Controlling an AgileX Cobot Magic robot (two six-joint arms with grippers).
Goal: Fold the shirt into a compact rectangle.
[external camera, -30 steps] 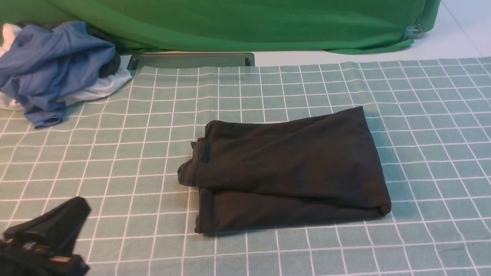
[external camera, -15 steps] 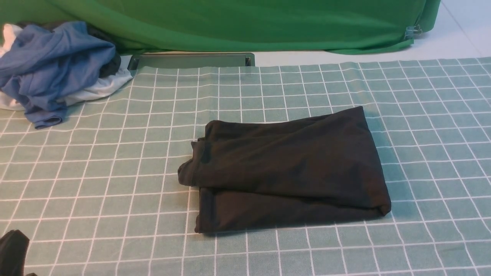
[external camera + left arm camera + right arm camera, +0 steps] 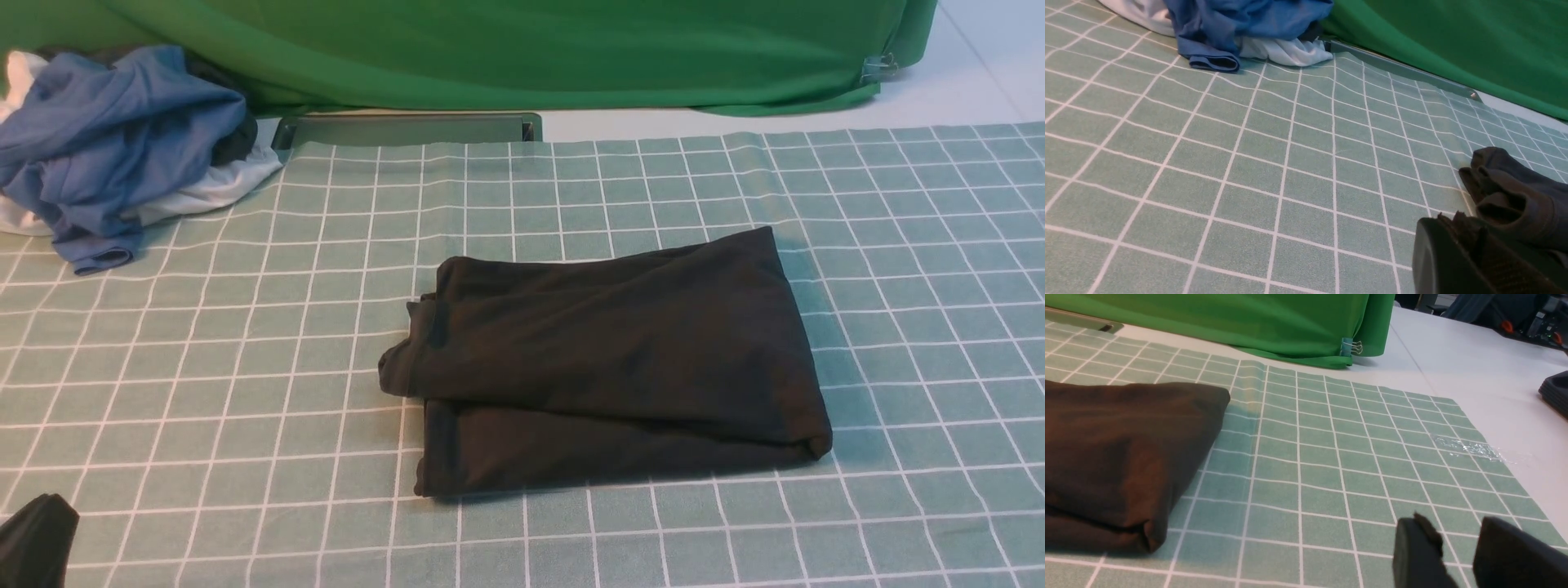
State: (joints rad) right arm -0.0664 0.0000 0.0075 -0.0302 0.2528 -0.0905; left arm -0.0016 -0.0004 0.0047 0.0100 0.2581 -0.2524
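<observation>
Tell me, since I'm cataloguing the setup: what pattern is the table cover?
Pale green with a white grid, the table cover shows best in the front view.

Front view: looked forward, high above the bench [image 3: 245, 343].
Wrist views: sat low behind each pincer, close.
Shared: the shirt [image 3: 604, 367], in all three.

Folded shirt [image 3: 604, 367] on checked cloth [image 3: 245, 343]

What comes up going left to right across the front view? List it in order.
left gripper at the near edge → pile of blue and white clothes at the back → metal strip → folded black shirt → clip on the green cloth.
</observation>
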